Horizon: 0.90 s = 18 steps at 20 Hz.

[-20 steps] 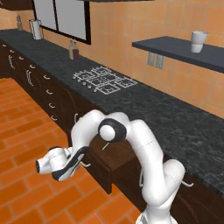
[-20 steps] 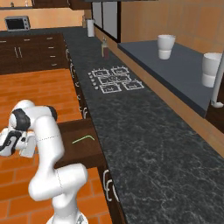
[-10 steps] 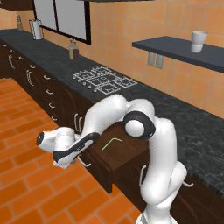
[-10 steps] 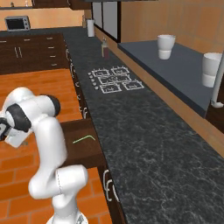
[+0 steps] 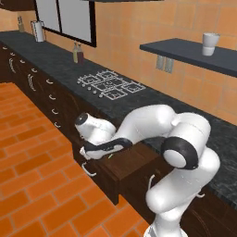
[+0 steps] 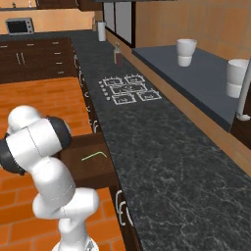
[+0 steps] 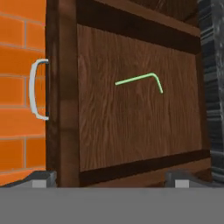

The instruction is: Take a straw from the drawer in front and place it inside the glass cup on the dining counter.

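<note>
Straw [image 7: 144, 80] flat in drawer [image 7: 131, 144], ahead of gripper [image 7: 109, 181]; gripper spread wide, grasping nothing.

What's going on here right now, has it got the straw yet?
Not yet. The drawer under the black worktop is pulled out, and the light-green straw, bent near one end, lies alone on the drawer's wooden floor. The arm is folded over the open drawer with its gripper near the front edge, open and holding nothing. From the hand view, the camera looks straight down into the drawer, silver handle on its front. Grasping the straw looks like the next step.
</note>
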Tool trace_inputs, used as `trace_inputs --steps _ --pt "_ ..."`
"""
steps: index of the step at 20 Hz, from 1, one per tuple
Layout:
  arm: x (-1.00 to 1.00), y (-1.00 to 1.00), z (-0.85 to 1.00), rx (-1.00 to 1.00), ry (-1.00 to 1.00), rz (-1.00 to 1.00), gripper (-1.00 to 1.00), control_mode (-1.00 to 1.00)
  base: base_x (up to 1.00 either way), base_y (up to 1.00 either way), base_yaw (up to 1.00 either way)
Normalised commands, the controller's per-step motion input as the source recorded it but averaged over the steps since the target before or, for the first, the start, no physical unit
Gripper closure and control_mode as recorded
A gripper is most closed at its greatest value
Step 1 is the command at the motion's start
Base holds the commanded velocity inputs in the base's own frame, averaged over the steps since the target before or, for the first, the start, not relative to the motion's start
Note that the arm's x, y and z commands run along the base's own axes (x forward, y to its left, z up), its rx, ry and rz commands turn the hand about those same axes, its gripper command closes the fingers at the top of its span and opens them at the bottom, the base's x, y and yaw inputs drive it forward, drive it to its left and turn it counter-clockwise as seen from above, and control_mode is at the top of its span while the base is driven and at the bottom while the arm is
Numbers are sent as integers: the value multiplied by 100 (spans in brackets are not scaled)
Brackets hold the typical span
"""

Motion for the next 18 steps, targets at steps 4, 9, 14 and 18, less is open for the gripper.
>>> trace_inputs --steps 4,9,14,18 --pt "62 -38 -49 20 16 1 -100 -100 0 0 0" --pt "58 -17 -58 20 22 1 -100 -100 0 0 0" --pt "66 0 -66 9 19 0 -100 -100 0 0 0" --pt "16 27 -54 2 8 0 -100 -100 0 0 0"
